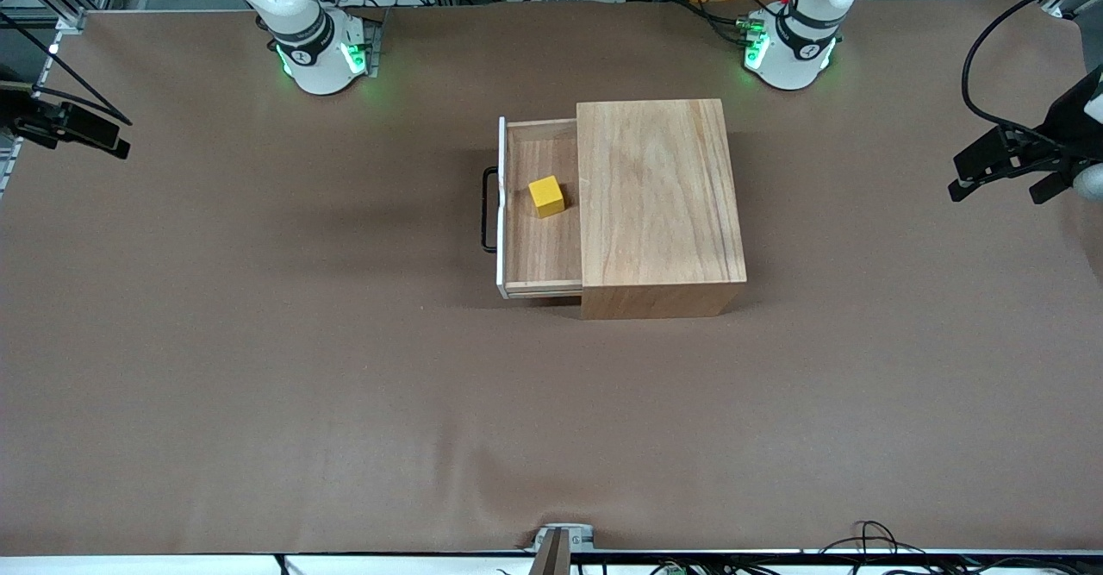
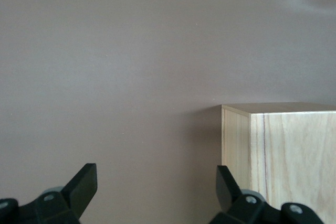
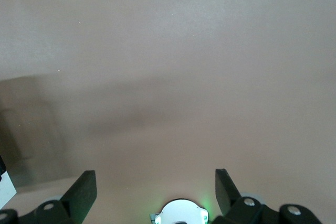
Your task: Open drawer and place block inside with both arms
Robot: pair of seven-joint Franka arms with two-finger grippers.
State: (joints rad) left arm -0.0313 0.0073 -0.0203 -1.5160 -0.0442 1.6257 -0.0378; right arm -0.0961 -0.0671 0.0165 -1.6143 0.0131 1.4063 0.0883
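The drawer (image 1: 541,247) stands pulled out of the wooden box (image 1: 659,196) toward the right arm's end of the table, its black wire handle (image 1: 488,210) outermost. The yellow block (image 1: 546,196) rests inside the drawer, clear of both arms. Both hands show in the front view. My left gripper (image 2: 156,187) is open and empty, up in the air beside a corner of the box (image 2: 294,156). My right gripper (image 3: 156,187) is open and empty too, high over its own green-lit base (image 3: 181,214).
The right arm's base (image 1: 319,58) and the left arm's base (image 1: 791,53) stand along the table's back edge. The black grippers jut in at the right arm's end (image 1: 65,122) and at the left arm's end (image 1: 1017,161). Brown tabletop surrounds the box.
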